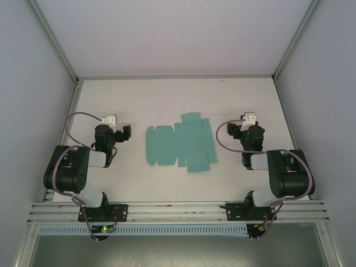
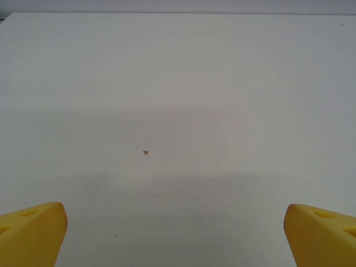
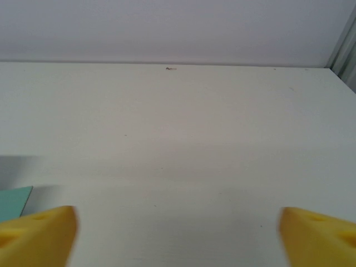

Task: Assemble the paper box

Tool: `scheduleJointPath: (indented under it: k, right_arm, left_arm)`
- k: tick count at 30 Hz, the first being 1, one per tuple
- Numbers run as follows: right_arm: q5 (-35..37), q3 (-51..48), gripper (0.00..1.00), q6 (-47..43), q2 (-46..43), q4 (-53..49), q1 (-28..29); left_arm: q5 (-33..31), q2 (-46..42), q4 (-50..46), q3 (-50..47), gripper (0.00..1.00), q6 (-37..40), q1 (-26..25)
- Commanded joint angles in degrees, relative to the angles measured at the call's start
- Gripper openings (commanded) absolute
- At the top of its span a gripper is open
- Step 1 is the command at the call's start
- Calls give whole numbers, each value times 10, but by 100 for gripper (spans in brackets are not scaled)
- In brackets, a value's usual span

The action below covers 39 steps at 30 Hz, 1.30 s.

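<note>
Yellow fingertips (image 2: 30, 233) in near corners: left jaws released wide, gripping nothing, over bench (image 2: 178, 83) | right jaws released likewise, fingertips (image 3: 36, 233) apart | paper box (image 1: 181, 143): flat teal die-cut sheet, unfolded, lying mid-bench between both sets of jaws, clear of each | one teal corner near a right-jaw fingertip in right wrist view
</note>
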Motion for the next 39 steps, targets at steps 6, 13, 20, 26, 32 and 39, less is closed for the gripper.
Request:
scheduleJointPath:
  k: [6, 13, 20, 26, 32, 39]
  right_arm:
    - [1, 4, 99, 3, 2, 9, -5]
    - [-17, 12, 99, -6, -44, -34, -5]
    - [71, 96, 99, -11, -201, -266, 68]
    - [57, 254, 99, 128, -205, -590, 151]
    - [-67, 309, 83, 205, -88, -676, 224]
    - [-33, 363, 46, 253, 50, -740, 232]
  left_arm:
    - [-2, -6, 0, 10, 100, 2, 8]
    - [4, -72, -113, 48, 100, 3, 8]
    - [15, -207, -397, 153, 100, -125, 8]
    - [121, -197, -563, 210, 100, -249, -13]
    - [115, -108, -668, 248, 100, -253, -108]
    - [152, -63, -638, 247, 100, -261, -153]
